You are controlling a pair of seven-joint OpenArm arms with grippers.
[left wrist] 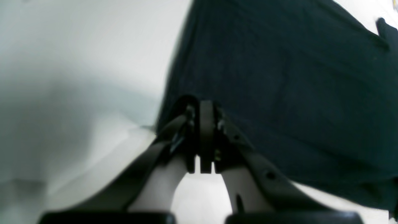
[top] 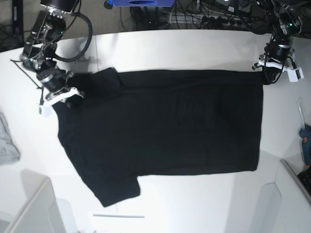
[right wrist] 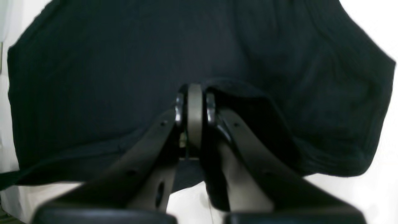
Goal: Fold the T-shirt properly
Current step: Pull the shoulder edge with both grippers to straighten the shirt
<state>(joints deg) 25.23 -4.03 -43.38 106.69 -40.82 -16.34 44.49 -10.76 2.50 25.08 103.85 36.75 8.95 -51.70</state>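
Note:
The black T-shirt is spread out with its far edge held up off the white table, plain side up, sleeves toward the left and hem toward the right. My left gripper is at the hem's far right corner; in the left wrist view its jaws are shut with the shirt's edge pinched at the tips. My right gripper is at the far left shoulder area. In the right wrist view it is shut, with a fold of black cloth bunched over one finger.
A small grey cloth lies at the table's left edge. A blue tool rests at the right edge. White bins stand at the near left and near right. A thin rod lies near the front. Cables run along the back.

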